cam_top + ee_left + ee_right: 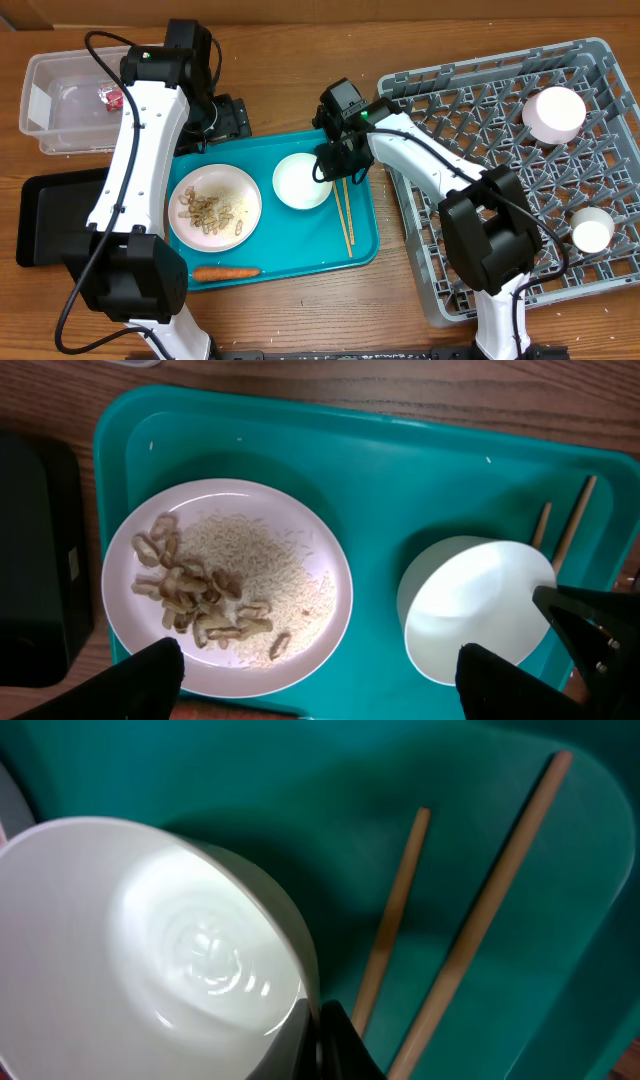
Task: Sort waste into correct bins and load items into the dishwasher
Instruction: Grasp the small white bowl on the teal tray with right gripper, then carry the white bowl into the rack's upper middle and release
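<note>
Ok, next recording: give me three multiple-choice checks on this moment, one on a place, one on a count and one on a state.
1. Where does the red wrapper lie?
A. in the clear tub
B. in the dish rack
C. on the white plate

2. How many vessels sit in the dish rack?
A. one
B. two
C. four

3. What state is the white plate in?
A. bare
B. strewn with beige food bits
C. upside down

Key:
1. A, since the overhead view shows the wrapper inside the tub at the table's far left.
2. B, since only a pink cup and a white cup are in the rack.
3. B, since the left wrist view shows crumbly bits spread over the plate's face.
</note>
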